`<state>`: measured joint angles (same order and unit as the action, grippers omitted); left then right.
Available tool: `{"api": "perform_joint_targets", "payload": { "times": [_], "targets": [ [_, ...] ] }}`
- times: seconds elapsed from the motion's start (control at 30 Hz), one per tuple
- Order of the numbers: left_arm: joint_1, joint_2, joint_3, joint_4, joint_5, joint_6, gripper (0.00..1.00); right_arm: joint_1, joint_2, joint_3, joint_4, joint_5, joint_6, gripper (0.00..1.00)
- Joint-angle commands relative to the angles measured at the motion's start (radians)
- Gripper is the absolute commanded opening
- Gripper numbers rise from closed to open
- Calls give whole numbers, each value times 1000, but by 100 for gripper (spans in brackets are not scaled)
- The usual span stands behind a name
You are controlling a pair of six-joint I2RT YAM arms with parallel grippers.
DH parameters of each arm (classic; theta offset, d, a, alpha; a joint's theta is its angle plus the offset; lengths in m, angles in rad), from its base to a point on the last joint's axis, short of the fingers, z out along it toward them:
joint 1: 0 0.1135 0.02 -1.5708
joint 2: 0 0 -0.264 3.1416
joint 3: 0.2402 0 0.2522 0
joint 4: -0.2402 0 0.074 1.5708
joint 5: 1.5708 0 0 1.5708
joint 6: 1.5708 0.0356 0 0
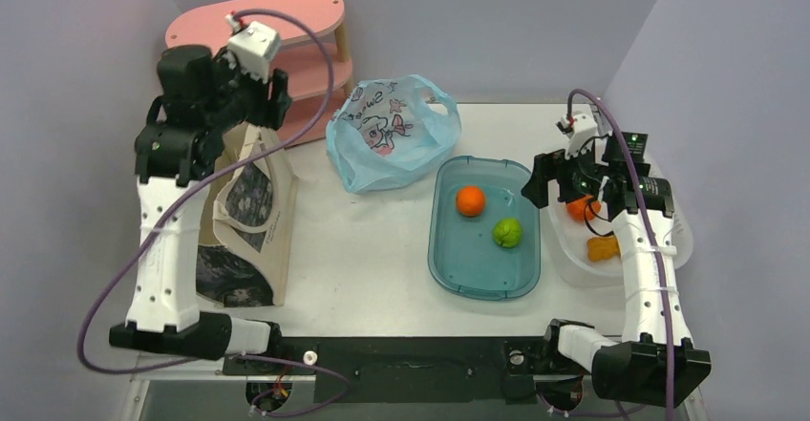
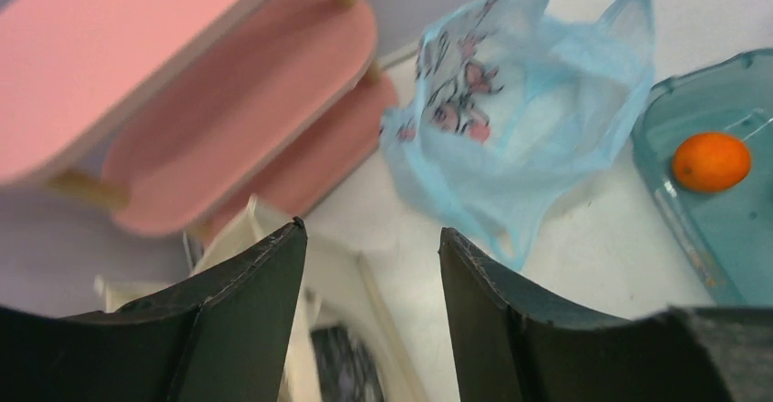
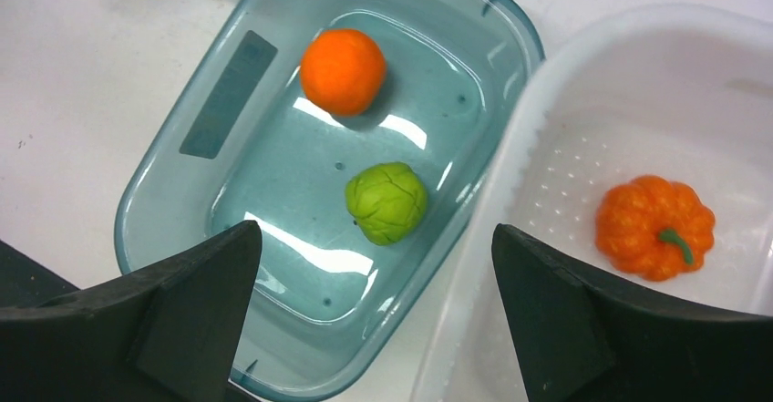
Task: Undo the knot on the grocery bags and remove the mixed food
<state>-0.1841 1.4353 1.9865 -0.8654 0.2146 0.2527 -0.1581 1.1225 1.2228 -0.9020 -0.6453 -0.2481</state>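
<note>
1. The grocery bag (image 1: 392, 135) lies slumped at the back of the surface (image 1: 363, 249), between the pink shelf (image 1: 277, 20) and the teal tub (image 3: 428, 101); its handles stand apart and I see no knot.
2. The orange fruit (image 3: 343, 71) and green fruit (image 3: 386, 203) rest in the tub, apart from each other; the snack packet is not in sight; I judge it is inside the bag, unconfirmed.
3. The left claw (image 2: 372, 238) is raised over the canvas tote (image 1: 253, 221), jaws parted, nothing between them; the right claw (image 3: 374, 231) hangs over the tub, spread wide, empty.
4. Recommended: one claw pinches a handle and lifts to hold the mouth open; the other enters low and takes the packet by a flat edge; the thin film snags easily, so go slowly.
</note>
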Motion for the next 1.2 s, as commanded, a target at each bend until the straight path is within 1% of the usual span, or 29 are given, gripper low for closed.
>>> {"api": "perform_joint_targets", "payload": {
  "times": [0.0, 0.03, 0.07, 0.1, 0.17, 0.23, 0.3, 0.4, 0.47, 0.5, 0.53, 0.57, 0.6, 0.67, 0.77, 0.87, 0.97, 1.03, 1.07, 1.1, 1.13, 1.17],
  "targets": [
    [123, -130, -195, -150, -25, -43, 54, 94, -6, 45, 85, 29, 43, 93],
    [184, -179, -240, -158, -26, -43, 54, 107, -2, 46, 94, 32, 46, 93],
    [214, -199, -257, -163, -26, -42, 54, 135, 4, 48, 99, 38, 53, 93],
    [276, -234, -286, -170, -25, -41, 54, 144, 9, 49, 110, 43, 57, 93],
    [355, -263, -314, -207, -14, -27, 54, 187, 23, 54, 127, 52, 75, 93],
    [390, -270, -339, -269, -6, 10, 54, 210, 34, 60, 141, 51, 90, 93],
    [404, -267, -379, -313, -34, 45, 57, 226, 44, 80, 147, 41, 105, 93],
    [420, -274, -426, -328, -60, 71, 57, 265, 50, 94, 168, 10, 123, 93],
    [423, -282, -448, -331, -32, 91, 49, 300, 38, 87, 212, -11, 123, 93],
    [422, -285, -455, -343, -14, 103, 39, 329, 27, 76, 254, -15, 122, 93],
    [421, -291, -459, -353, 22, 127, 34, 344, 24, 72, 276, -13, 124, 93],
    [420, -292, -464, -379, 41, 140, 25, 375, 25, 71, 314, -2, 140, 93],
    [420, -297, -466, -394, 78, 168, 21, 389, 30, 77, 346, 4, 151, 93],
    [418, -309, -483, -451, 118, 208, 1, 432, 61, 103, 380, 14, 197, 93],
    [418, -346, -503, -515, 202, 317, 0, 499, 116, 137, 455, 26, 314, 93],
    [401, -402, -523, -622, 340, 432, 0, 564, 160, 159, 560, 52, 430, 92],
    [349, -436, -553, -702, 398, 546, 0, 646, 234, 217, 617, 69, 501, 92],
    [244, -475, -588, -724, 400, 555, 0, 695, 286, 269, 644, 72, 540, 92],
    [219, -487, -614, -726, 397, 554, 0, 726, 319, 299, 660, 70, 558, 92],
    [137, -512, -627, -727, 394, 550, 0, 741, 335, 316, 667, 70, 566, 92],
    [100, -524, -652, -727, 394, 547, 0, 776, 365, 349, 675, 71, 571, 92],
    [26, -542, -663, -727, 393, 537, 0, 796, 379, 366, 681, 71, 572, 92]
  ]
}}
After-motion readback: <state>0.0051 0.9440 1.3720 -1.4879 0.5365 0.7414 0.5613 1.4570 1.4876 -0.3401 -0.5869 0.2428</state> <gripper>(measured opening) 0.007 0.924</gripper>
